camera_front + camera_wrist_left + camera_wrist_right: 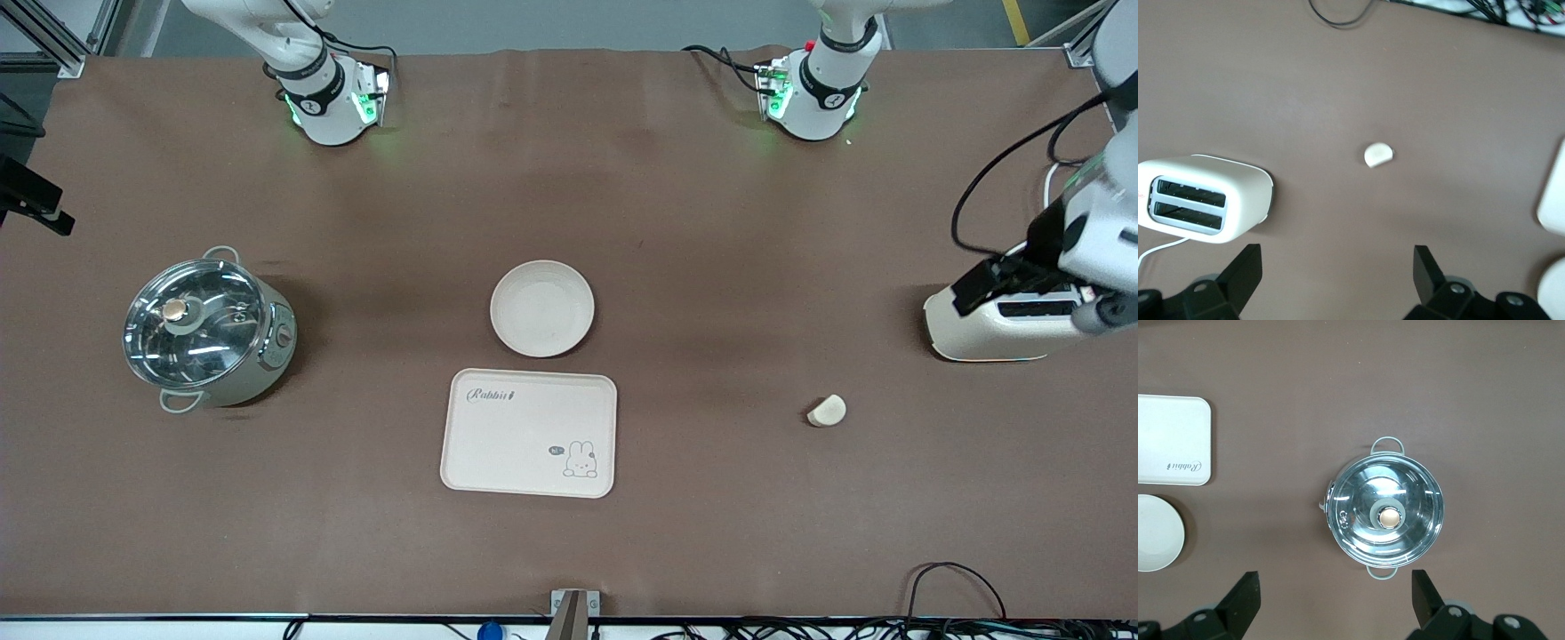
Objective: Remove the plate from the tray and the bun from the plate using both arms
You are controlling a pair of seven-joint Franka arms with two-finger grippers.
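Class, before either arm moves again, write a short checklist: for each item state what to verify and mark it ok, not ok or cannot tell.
1. Plate off the tray, on the table: ok.
2. Bun off the plate, on the table toward the left arm's end: ok.
3. Tray bare: ok.
4. Left gripper open, holding nothing, above the table by the toaster: ok.
5. Right gripper open, holding nothing, over the table by the pot: ok.
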